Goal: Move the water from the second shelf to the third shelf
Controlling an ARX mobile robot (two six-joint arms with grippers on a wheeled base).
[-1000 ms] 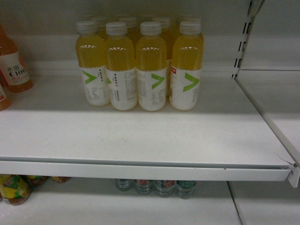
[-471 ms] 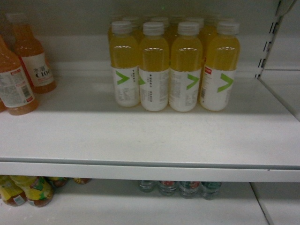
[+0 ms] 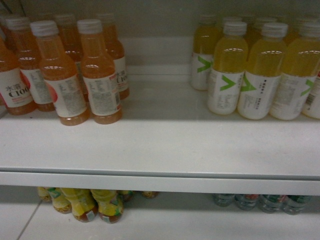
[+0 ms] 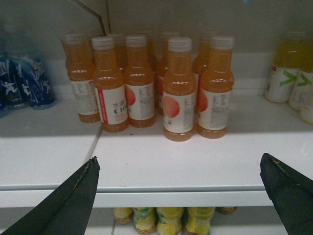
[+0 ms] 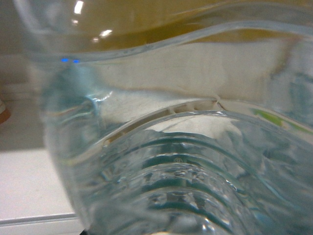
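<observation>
Above the shelf's (image 4: 161,161) front edge the left pincer (image 4: 181,196) gapes wide, empty. Right wrist view is filled by the water (image 5: 186,166), pressed close; whether the right pincer grips it cannot be told. Judged heavy when full, ribbed, smooth-walled: best taken mid-body on the ribs.

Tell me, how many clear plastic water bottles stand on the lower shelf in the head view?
4 clear plastic water bottles stand in one row at the lower right under the white shelf. Their tops are cut off, and more may hide behind.
</observation>
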